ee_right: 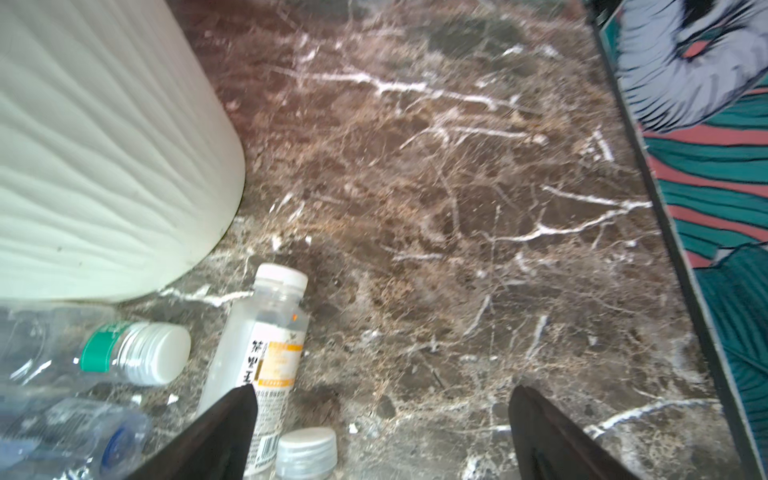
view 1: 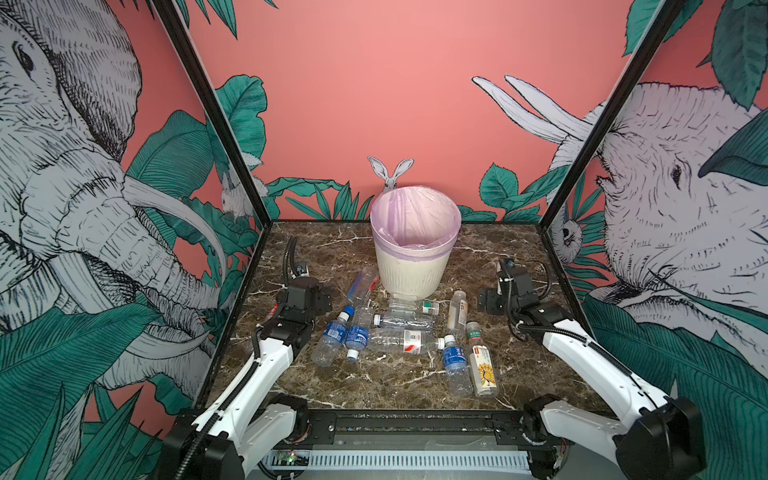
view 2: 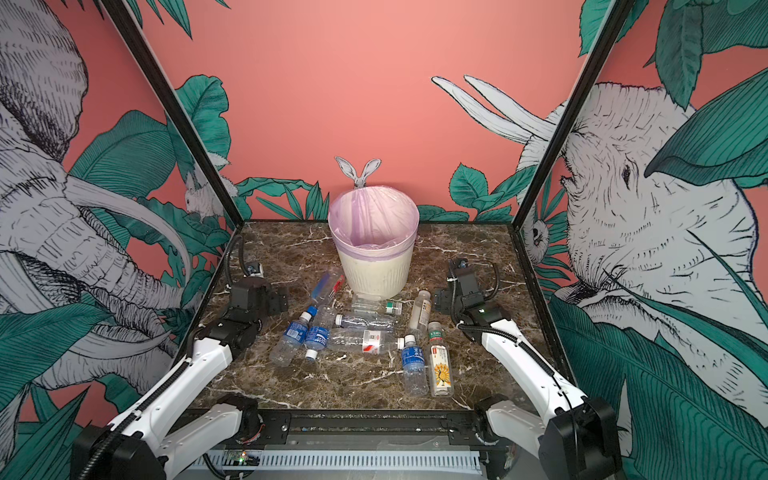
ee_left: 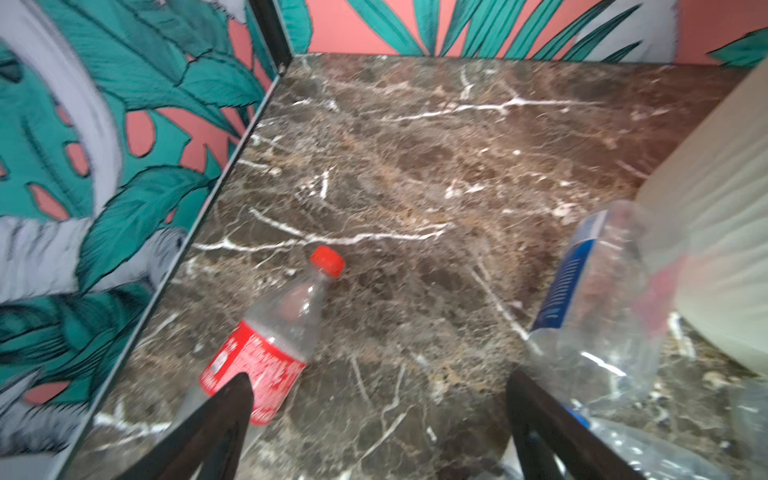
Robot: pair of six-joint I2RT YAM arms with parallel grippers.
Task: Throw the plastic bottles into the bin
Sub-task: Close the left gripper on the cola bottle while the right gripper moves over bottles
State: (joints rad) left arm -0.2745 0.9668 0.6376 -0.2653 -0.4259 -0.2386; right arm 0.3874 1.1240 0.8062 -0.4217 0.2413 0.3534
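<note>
The cream ribbed bin (view 1: 409,270) with a lilac liner stands at the back middle in both top views. Several plastic bottles lie in front of it, among them a long clear one with a red-white label (view 1: 403,341), blue-labelled ones (view 1: 332,338) and a yellow-labelled one (view 1: 482,365). My left gripper (ee_left: 378,376) is open over bare marble. A red-labelled, red-capped bottle (ee_left: 270,345) lies by one finger, and a blue-labelled bottle (ee_left: 598,307) leans on the bin. My right gripper (ee_right: 382,390) is open, with a white-capped bottle (ee_right: 266,353) beside one finger.
Printed walls with black frame posts (view 1: 232,137) close in the marble table (view 1: 374,386) on the left, right and back. In the right wrist view a green-banded bottle (ee_right: 137,353) lies against the bin's foot (ee_right: 104,145), and the side wall (ee_right: 706,187) is close.
</note>
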